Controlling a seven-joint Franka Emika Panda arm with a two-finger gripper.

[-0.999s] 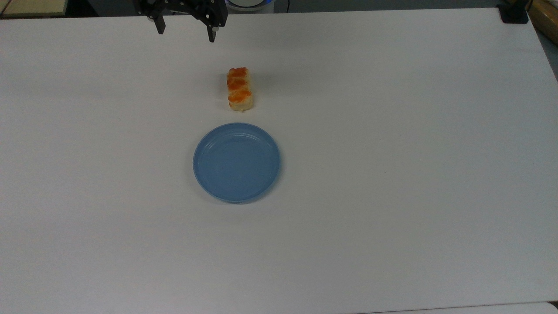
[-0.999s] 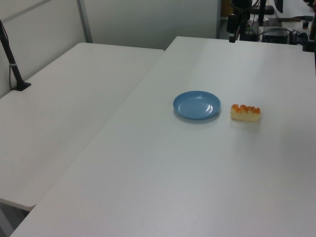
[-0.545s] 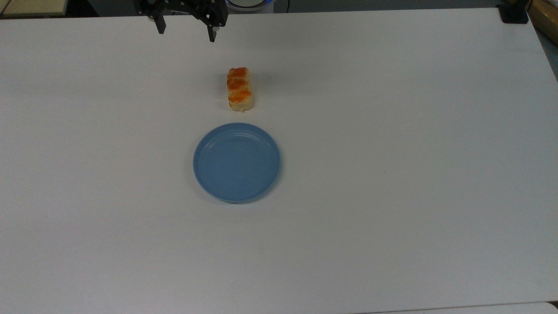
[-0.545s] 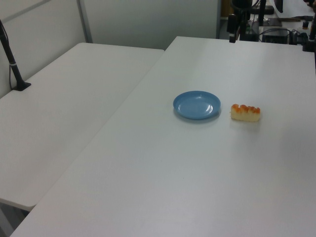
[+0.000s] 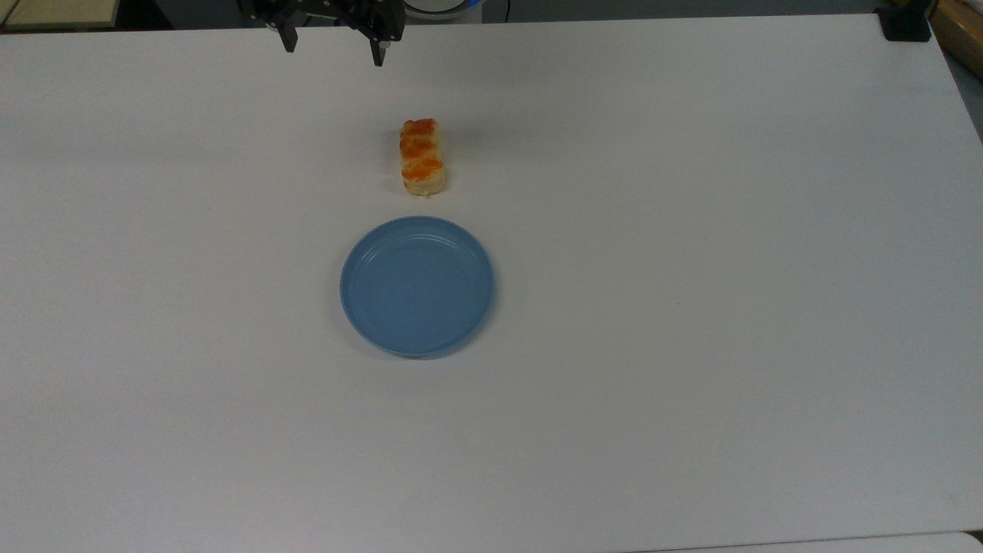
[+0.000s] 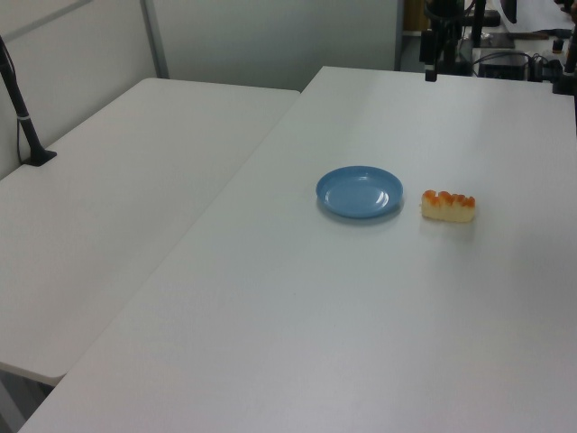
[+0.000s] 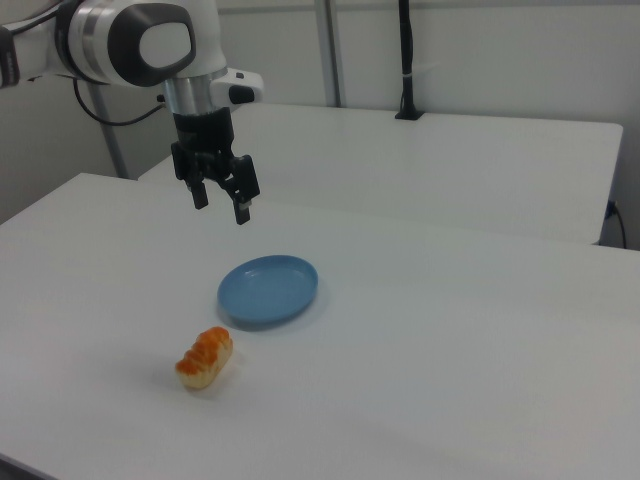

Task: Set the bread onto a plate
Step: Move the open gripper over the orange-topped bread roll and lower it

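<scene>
The bread [image 5: 421, 157], a pale-tan roll with orange glazed bumps, lies on the white table just beyond the plate [image 5: 417, 286] toward the top view's upper edge. The plate is round, light blue and has nothing on it. My gripper [image 5: 334, 52] hangs open in the air at the top view's upper edge, up and to the left of the bread, holding nothing. In the right view the gripper [image 7: 220, 205] hovers well above the table behind the plate [image 7: 268, 289], and the bread [image 7: 205, 358] lies nearer the front. The left view has the bread [image 6: 448, 206] right of the plate [image 6: 359, 191].
The white table [image 5: 691, 307] stretches wide around both objects. A second white table [image 6: 135, 180] adjoins it on the left view's left, with a black post [image 6: 27, 126] on it. A black clamp [image 5: 905, 23] sits at the top view's upper right corner.
The open gripper has shifted slightly toward the top view's upper edge and a little rightward in the left view. Bread and plate have not moved.
</scene>
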